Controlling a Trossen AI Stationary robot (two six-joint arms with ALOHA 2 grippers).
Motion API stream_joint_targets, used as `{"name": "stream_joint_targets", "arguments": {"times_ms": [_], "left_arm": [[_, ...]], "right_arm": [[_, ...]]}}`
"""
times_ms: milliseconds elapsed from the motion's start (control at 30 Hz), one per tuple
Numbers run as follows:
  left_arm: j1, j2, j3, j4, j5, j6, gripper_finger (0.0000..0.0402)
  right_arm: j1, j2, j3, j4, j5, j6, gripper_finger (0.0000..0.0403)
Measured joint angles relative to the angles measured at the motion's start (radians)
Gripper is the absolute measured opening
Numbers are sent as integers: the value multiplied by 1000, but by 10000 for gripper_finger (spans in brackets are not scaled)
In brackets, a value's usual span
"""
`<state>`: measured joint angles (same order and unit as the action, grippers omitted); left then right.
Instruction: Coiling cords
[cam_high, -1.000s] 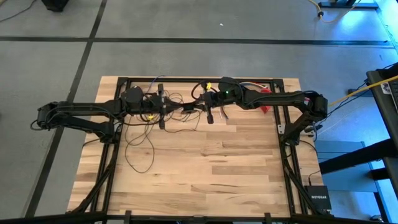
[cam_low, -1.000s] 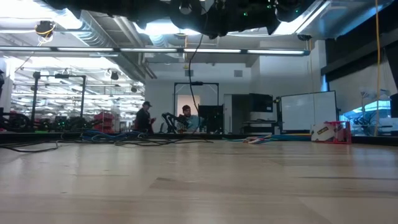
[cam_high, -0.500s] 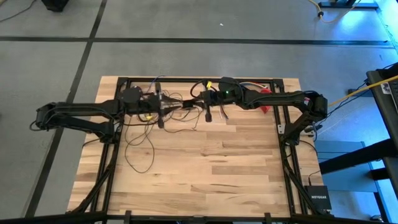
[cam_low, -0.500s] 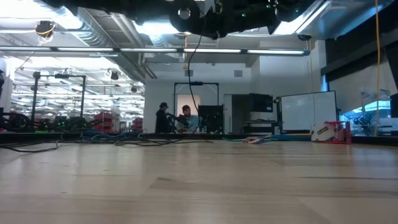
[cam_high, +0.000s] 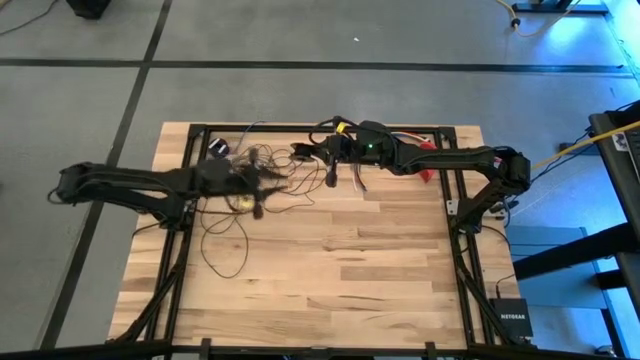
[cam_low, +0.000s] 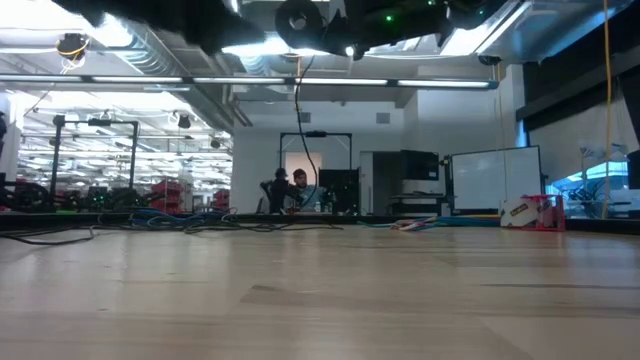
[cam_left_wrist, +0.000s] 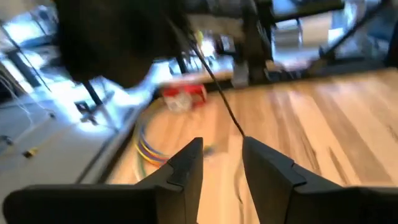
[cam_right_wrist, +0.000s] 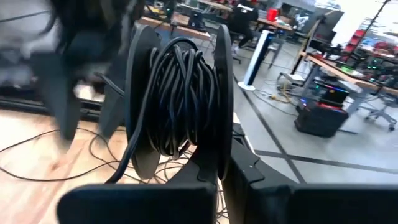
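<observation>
The cords are a thin dark wire. Part of it is wound on a black spool (cam_right_wrist: 180, 93), and the rest lies in loose loops (cam_high: 228, 232) on the wooden table's left half. My right gripper (cam_right_wrist: 221, 171) is shut on the spool, high above the table's far middle (cam_high: 312, 152). One strand (cam_low: 297, 130) hangs down from the spool (cam_low: 300, 18). My left gripper (cam_left_wrist: 222, 152) stands open, raised over the loops left of the spool (cam_high: 272, 181). A strand (cam_left_wrist: 224, 106) runs ahead of its fingers. My right gripper holds the spool by the lower rim of one flange (cam_right_wrist: 222, 134), pinched between its two fingers. The fingers reach nearly level from the table's right side. The spool is lifted clear with its flanges upright, and the wound wire sits beside the fingers.
A black frame (cam_high: 300, 128) rims the table's far edge and sides. Multicoloured wires (cam_high: 338, 127) lie at the far edge, and a red thing (cam_high: 427, 172) lies under the right arm. A small yellow tag sits on my left arm. The table's near half is bare wood (cam_high: 340, 290).
My left gripper has drawn back from the spool toward the table's left and a little toward its near edge, sinking slightly. My right gripper has swung the spool a little toward the far edge.
</observation>
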<state>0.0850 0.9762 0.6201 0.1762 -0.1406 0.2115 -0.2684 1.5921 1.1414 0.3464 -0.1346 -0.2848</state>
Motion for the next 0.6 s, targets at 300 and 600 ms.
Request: {"name": "stream_joint_targets", "arguments": {"times_ms": [300,600], "left_arm": [[-21,295,1,253,0,41,100],[-20,344,49,224,2,-28,101]], "right_arm": [[0,0,1,-16,4,-6,7],[0,0,1,-36,12,-18,7]]}}
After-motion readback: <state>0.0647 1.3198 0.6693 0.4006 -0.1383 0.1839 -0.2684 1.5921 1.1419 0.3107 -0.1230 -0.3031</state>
